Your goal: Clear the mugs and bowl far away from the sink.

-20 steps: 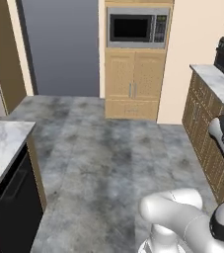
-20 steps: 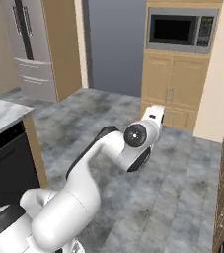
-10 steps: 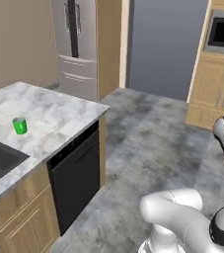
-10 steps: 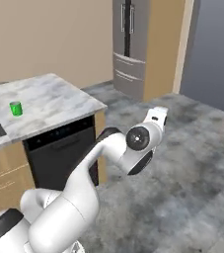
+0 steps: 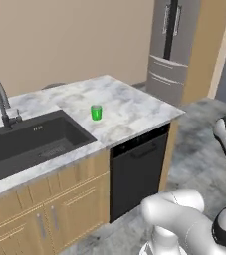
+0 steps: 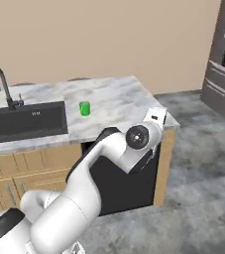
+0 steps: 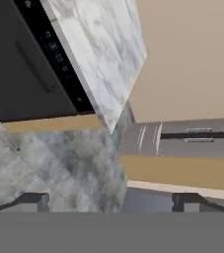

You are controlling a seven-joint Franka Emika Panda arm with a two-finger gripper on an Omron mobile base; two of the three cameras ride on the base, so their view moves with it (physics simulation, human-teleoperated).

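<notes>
- Your gripper (image 7: 111,200) has its fingers spread wide and nothing between them; it hangs over the grey floor (image 7: 59,163), beside the black dishwasher (image 5: 137,172).
- You see the bright green mug (image 5: 96,112) upright on the marble counter (image 5: 129,107), just beside the sink's right edge.
- The sink (image 5: 27,144) sits recessed at the left, with its faucet (image 5: 2,104) behind it.

Marble counter (image 5: 129,112) with green mug (image 5: 96,112) (upright, beside sink (image 5: 30,144)).
</notes>
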